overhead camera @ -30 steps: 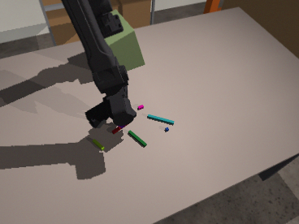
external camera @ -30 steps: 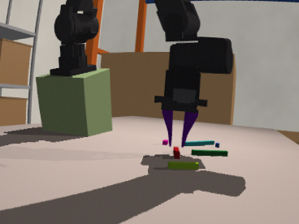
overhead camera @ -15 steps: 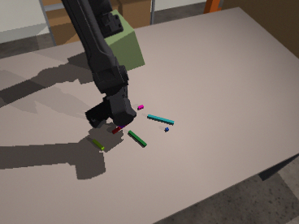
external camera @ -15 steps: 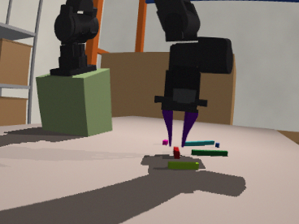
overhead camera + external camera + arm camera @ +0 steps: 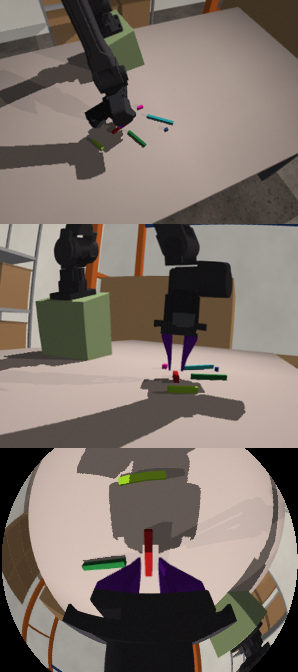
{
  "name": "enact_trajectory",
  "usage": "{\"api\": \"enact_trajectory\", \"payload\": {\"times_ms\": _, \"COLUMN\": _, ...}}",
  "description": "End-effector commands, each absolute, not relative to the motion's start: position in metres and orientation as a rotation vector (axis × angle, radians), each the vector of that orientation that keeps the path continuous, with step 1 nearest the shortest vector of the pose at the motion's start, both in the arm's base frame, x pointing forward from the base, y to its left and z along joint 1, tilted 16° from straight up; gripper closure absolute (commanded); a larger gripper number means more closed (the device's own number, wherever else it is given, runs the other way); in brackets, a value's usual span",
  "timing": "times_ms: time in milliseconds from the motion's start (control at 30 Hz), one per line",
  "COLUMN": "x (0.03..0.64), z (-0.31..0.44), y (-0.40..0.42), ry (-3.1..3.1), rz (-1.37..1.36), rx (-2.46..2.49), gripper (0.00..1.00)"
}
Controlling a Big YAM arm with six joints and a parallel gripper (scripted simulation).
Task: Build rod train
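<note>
The red rod [image 5: 116,130] [image 5: 176,376] [image 5: 148,540] lies on the table, partly hidden by the arm in the top view. My gripper [image 5: 121,127] [image 5: 176,370] [image 5: 149,561] is partly open and empty just above it, fingertips on either side of its line. The magenta rod [image 5: 140,107] [image 5: 164,366] lies apart, behind the red one in the exterior view. The green rod [image 5: 137,138] [image 5: 209,376] [image 5: 105,565] and lime rod [image 5: 98,144] [image 5: 182,389] [image 5: 145,477] lie separately. The turquoise rod [image 5: 159,119] [image 5: 198,367] and small blue rod [image 5: 166,129] [image 5: 216,368] lie near each other with a gap.
A green block [image 5: 129,50] [image 5: 65,329] [image 5: 235,620] carries the arm's base at the table's edge. The lime rod lies across the direction of the red rod, beyond its end in the wrist view. The arm's shadow covers the red and lime rods.
</note>
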State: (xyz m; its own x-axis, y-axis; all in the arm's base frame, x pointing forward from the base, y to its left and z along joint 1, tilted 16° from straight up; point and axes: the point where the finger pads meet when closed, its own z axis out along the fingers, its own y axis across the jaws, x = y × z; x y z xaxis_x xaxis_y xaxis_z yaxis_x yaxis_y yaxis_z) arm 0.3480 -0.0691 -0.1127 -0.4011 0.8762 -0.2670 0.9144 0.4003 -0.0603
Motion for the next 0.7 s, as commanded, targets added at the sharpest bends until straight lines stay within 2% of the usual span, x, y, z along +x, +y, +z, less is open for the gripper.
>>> {"api": "enact_trajectory", "payload": {"times_ms": 0, "x": 0.3704, "z": -0.1036, "y": -0.0626, "ry": 2.436, "rz": -0.258, "rx": 1.575, "gripper": 0.77}}
{"api": "enact_trajectory", "payload": {"times_ms": 667, "x": 0.3695, "z": -0.1052, "y": -0.0604, "ry": 2.440, "rz": -0.263, "rx": 1.577, "gripper": 0.77}}
